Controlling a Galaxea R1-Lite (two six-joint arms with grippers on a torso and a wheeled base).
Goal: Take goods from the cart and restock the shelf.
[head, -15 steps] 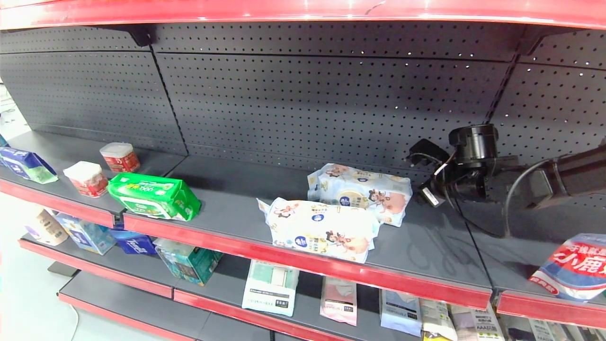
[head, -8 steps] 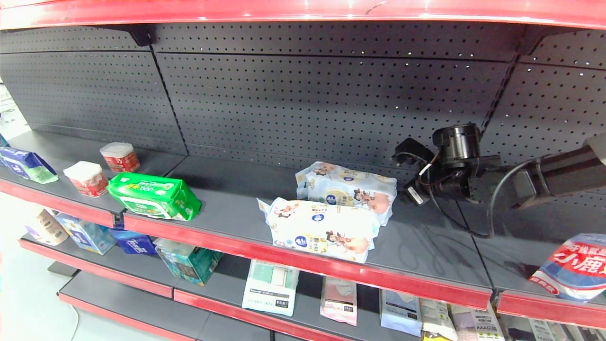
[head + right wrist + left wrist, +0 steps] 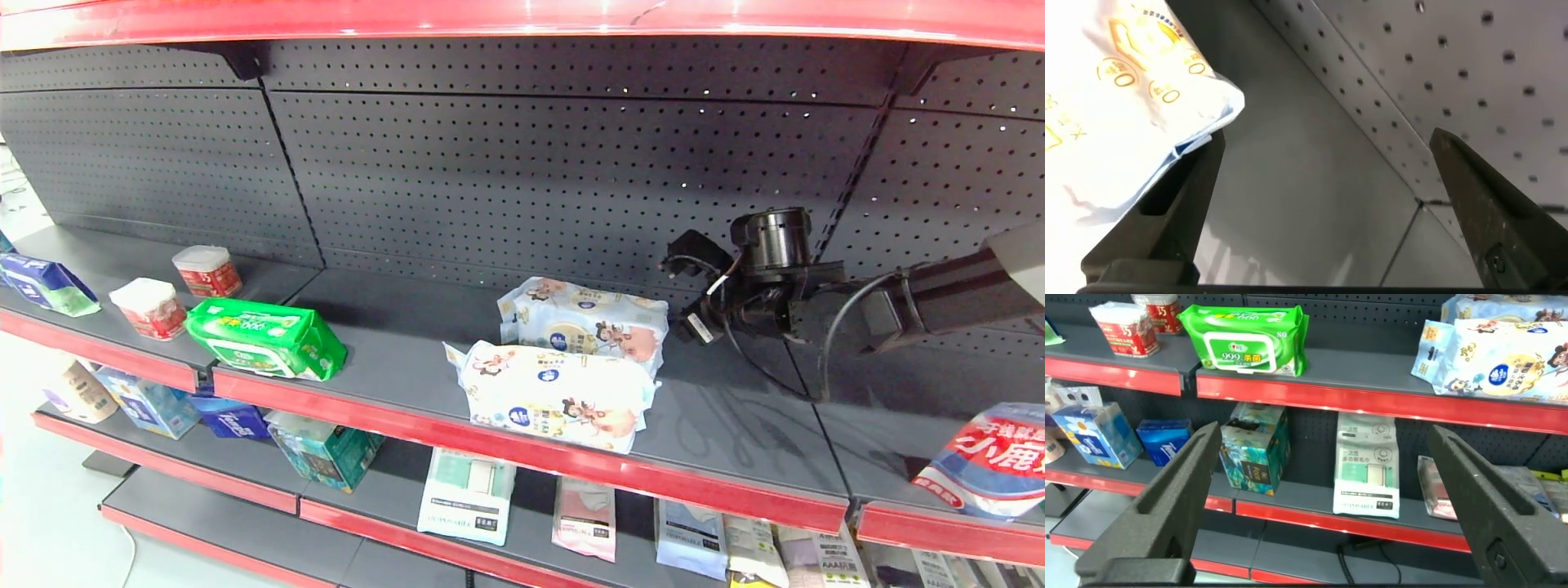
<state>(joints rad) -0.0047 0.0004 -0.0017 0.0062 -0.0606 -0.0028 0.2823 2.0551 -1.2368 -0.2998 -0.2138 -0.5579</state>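
left gripper (image 3: 1324, 437): fingers spread wide, nothing between them. It sits low, facing the shelf fronts, well apart from the goods.
blue pack (image 3: 45, 283): far left of the head view, on the shelf (image 3: 735, 441) level being stocked.
tubs: front tub (image 3: 149, 308) and back tub (image 3: 206, 270), upright, just right of the blue pack.
green wipes pack (image 3: 265, 336): flat at the front edge, right of the tubs.
front wipes pack (image 3: 555, 394): frame centre, flat, lower edge right at the red lip (image 3: 522, 453).
rear wipes pack (image 3: 584, 327): the task item. Flat on the same shelf, just behind the front one and partly hidden by it. Can't tell if they touch.
right gripper (image 3: 694, 318): just right of the rear pack's end, low over the shelf, near the pegboard (image 3: 571, 163). In the wrist view the fingers are wide apart and hold nothing. The pack's crimped corner sits at one fingertip, outside the gap; contact not confirmable.
red-and-blue bag (image 3: 992, 457): lower right, in the next bay, well apart from the gripper.
step (my read): pack is down and released; the arm needs to come out clean.
risk 1: the finger next to the crimped corner snags the soft film on withdrawal and drags the rear pack out of line.
risk 2: any sideways nudge shoves the rear pack into the front one, which has no margin at the lip and could tip off.
risk 3: pulling out too far back scrapes the pegboard.
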